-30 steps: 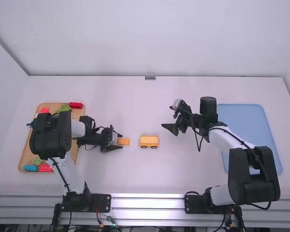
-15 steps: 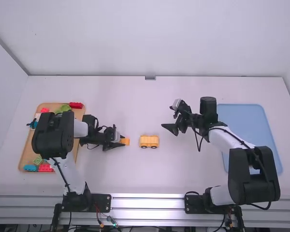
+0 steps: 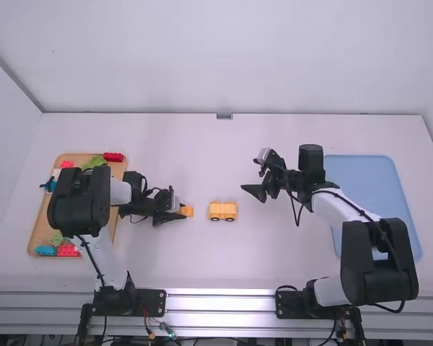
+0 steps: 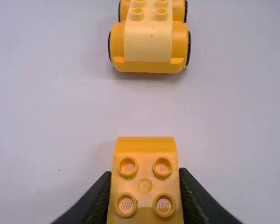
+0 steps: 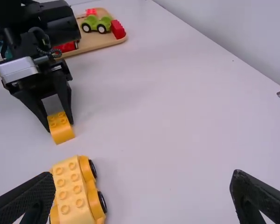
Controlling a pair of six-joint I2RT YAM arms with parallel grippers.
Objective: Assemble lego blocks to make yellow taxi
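Note:
Left of the table's middle, my left gripper (image 3: 182,212) is closed around a small orange-yellow block (image 3: 188,211). In the left wrist view, the left gripper (image 4: 145,198) has one finger on each side of this block (image 4: 145,185), whose studs face up. A yellow wheeled car base with a studded top (image 3: 222,210) stands just to the right, apart from the block; its near end (image 4: 148,44) faces the gripper. My right gripper (image 3: 252,193) is held open, up and right of the car; in the right wrist view, the car (image 5: 73,190) appears beside one finger of the right gripper (image 5: 142,189).
A wooden tray (image 3: 36,234) at the left holds red, green and blue pieces, partly under the left arm. A blue tray (image 3: 361,164) lies at the right, with the right arm over part of it. A small metal piece (image 3: 224,116) sits at the table's back edge.
The left gripper has closed on the orange-yellow block and shifted slightly to the right. The car base and the right arm have stayed where they were.

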